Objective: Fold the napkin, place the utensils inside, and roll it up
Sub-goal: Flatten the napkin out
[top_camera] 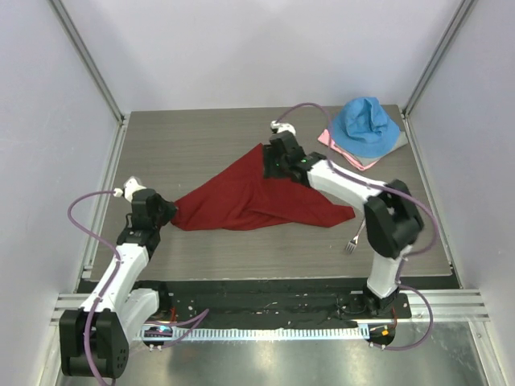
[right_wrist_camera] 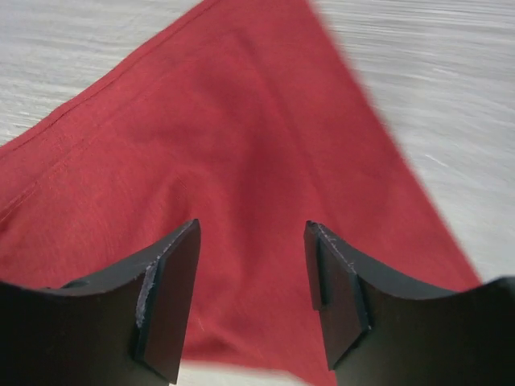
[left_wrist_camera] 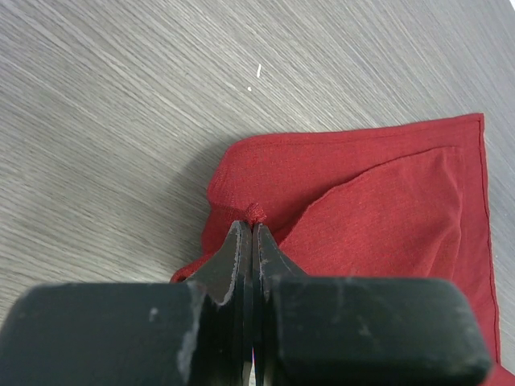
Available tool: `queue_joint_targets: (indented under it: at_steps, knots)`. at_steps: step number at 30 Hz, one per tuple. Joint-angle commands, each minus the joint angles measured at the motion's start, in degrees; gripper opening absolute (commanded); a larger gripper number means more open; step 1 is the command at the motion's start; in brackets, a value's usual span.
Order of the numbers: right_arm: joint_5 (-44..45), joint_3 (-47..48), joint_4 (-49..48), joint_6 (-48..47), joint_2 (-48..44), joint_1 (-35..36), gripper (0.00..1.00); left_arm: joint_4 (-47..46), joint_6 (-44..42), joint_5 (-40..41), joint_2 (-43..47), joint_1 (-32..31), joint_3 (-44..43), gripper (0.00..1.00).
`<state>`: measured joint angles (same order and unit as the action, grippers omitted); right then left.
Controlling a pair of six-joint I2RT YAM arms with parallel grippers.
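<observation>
napkin [top_camera: 249, 197]: laid flat on the desk [top_camera: 201, 137] near its middle, in a rough triangle; one corner is pointed toward the back, one toward the left arm, one toward the right side. A second layer of the red cloth is seen lying over the first in the left wrist view.
left hand [left_wrist_camera: 251, 232]: closed tight, with a small nub of the napkin's left corner pinched between its fingertips; it is held low, just over the desk.
right hand [right_wrist_camera: 252, 241]: its jaws are held well apart with nothing between them; it is poised over the napkin's back corner. Whether the cloth is touched cannot be told.
fork [top_camera: 354, 239]: laid on the bare desk just beside the right arm, near the napkin's right corner and outside the cloth.
blue cloth [top_camera: 366, 126]: heaped at the back right corner of the desk, well apart from the napkin.
pink cloth [top_camera: 342, 153]: set under the blue cloth, with only its edges shown.
</observation>
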<state>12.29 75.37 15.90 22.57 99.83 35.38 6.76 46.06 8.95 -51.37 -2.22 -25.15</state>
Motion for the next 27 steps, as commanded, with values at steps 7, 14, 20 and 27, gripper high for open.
queue_joint_targets:
  at_steps: [7, 14, 20, 27]
  knots:
    - [-3.9, 24.3, -2.1, -6.1, 22.9, 0.9, 0.52, -2.5, -0.2, 0.5, -2.6, 0.3, -2.2, 0.0]
    - [0.3, 33.2, -1.2, -8.3, 31.0, 1.0, 0.48, -1.7, -0.8, 0.4, -3.4, 0.3, -3.4, 0.0]
    - [3.3, 37.7, -0.6, -10.3, 35.4, 1.0, 0.43, -0.9, -1.2, 0.3, -3.3, 0.2, -3.3, 0.0]
    - [4.6, 39.0, -0.3, -10.9, 38.1, 1.0, 0.4, -0.7, -1.3, 0.2, -3.3, 0.3, -3.6, 0.0]
